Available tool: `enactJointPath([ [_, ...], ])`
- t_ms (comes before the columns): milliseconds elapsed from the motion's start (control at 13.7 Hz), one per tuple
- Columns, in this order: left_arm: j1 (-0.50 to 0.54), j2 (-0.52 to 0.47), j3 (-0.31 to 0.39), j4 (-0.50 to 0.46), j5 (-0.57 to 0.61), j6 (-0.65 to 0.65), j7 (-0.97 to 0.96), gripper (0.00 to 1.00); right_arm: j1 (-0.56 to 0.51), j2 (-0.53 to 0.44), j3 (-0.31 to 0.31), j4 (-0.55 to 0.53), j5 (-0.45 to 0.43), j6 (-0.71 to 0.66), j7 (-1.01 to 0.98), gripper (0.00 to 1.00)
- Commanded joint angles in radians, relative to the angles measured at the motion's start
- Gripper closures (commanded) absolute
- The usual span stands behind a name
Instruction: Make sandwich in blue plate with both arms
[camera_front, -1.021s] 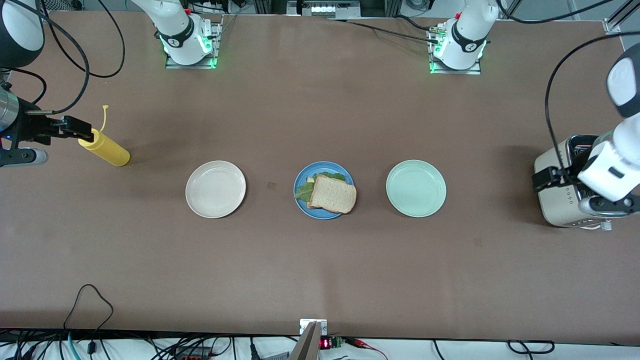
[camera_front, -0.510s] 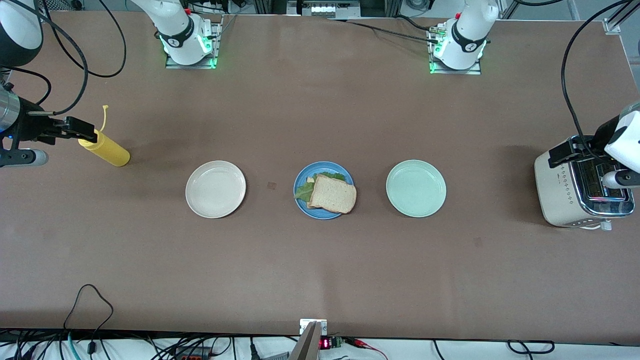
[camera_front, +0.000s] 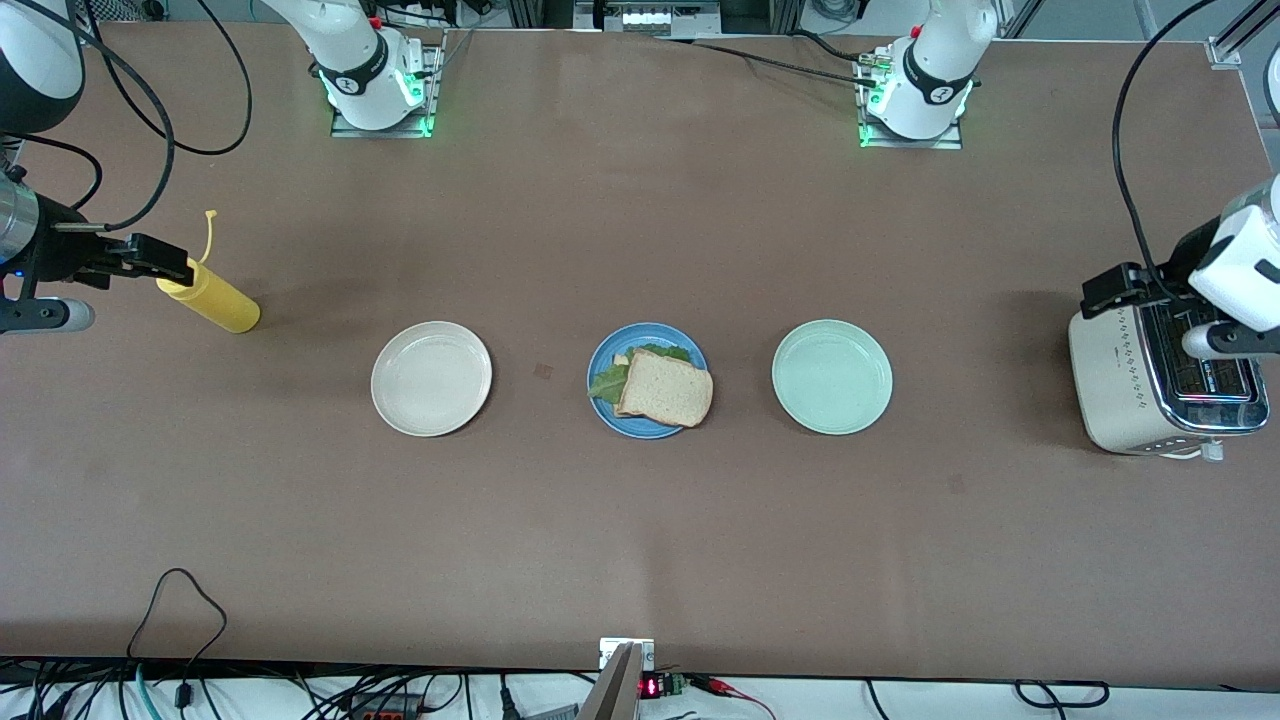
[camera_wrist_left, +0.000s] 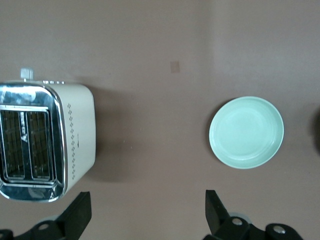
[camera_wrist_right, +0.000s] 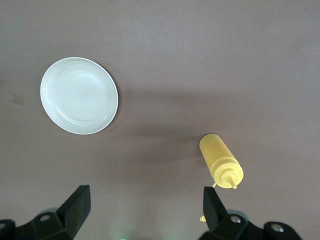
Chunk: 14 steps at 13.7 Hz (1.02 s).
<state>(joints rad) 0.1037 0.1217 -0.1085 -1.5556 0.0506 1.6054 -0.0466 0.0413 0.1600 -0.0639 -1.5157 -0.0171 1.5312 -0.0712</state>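
The sandwich (camera_front: 665, 387) lies on the blue plate (camera_front: 600, 355) at the table's middle: a bread slice on top, green lettuce (camera_front: 607, 383) sticking out underneath. My left gripper (camera_front: 1115, 290) hangs open and empty above the toaster's (camera_front: 1130, 385) edge, at the left arm's end of the table. In the left wrist view the gripper (camera_wrist_left: 147, 202) frames bare table beside the toaster (camera_wrist_left: 75, 135). My right gripper (camera_front: 160, 262) hangs open and empty by the yellow bottle's (camera_front: 215, 303) nozzle. In the right wrist view that gripper (camera_wrist_right: 146, 197) shows mostly tabletop between its fingers.
A cream-white plate (camera_front: 431, 378) sits toward the right arm's end, also visible as the white plate (camera_wrist_right: 79, 95). A mint-green plate (camera_front: 832, 376) sits toward the left arm's end, seen too as the mint plate (camera_wrist_left: 246, 132). The yellow bottle (camera_wrist_right: 220, 160) stands upright. Cables trail along the table's edges.
My left arm has drawn back from over the toaster's middle toward its edge nearer the bases. The right arm, the plates and the sandwich have not moved.
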Motion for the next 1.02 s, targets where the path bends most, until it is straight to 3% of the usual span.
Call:
enactJointPath([
  [0,0.018,-0.135,-0.013,-0.177,-0.018,0.059,0.011,0.00,-0.012,-0.031,0.013,-0.029,0.016,-0.002,0.039,0.00],
  [219,0.018,-0.204,-0.013,-0.257,-0.020,0.082,0.013,0.00,-0.012,-0.031,0.013,-0.029,0.014,-0.002,0.039,0.00],
  [948,0.019,-0.208,-0.013,-0.254,-0.017,0.071,0.021,0.00,-0.014,-0.027,0.013,-0.029,0.014,0.006,0.039,0.00],
])
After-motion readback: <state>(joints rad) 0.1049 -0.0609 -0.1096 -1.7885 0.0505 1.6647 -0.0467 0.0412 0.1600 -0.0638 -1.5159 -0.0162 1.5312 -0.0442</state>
